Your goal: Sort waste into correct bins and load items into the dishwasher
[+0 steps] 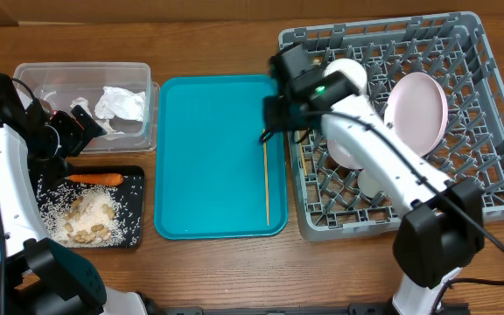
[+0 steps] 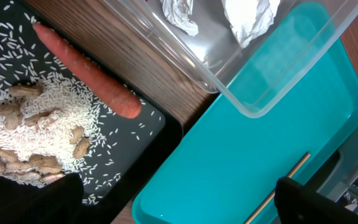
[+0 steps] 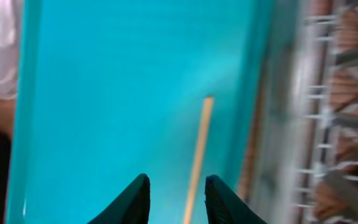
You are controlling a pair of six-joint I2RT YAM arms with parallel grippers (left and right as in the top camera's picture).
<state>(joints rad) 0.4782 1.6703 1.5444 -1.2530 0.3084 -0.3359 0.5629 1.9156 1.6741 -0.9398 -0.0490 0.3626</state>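
Note:
One wooden chopstick [image 1: 266, 184] lies along the right side of the teal tray [image 1: 208, 157]. My right gripper [image 1: 272, 125] hovers over its far end. In the right wrist view the fingers [image 3: 134, 199] stand a little apart, and the chopstick [image 3: 199, 143] shows on the tray below the gap, not held. My left gripper [image 1: 84, 122] is wide open and holds nothing, between the clear tub [image 1: 33, 72] and the black tray [image 1: 136, 179]. White tissue [image 1: 121, 103] lies in the tub. The carrot [image 1: 94, 178] and rice with scraps [image 1: 86, 214] lie in the black tray.
The grey dish rack [image 1: 497, 105] at the right holds a pinkish plate [image 1: 418, 109], a white bowl [image 1: 346, 74], another bowl [image 1: 346, 153] and a cup [image 1: 370, 182], partly under my right arm. The left wrist view shows the carrot [image 2: 86, 74], tub corner [image 2: 241, 93] and teal tray [image 2: 260, 143].

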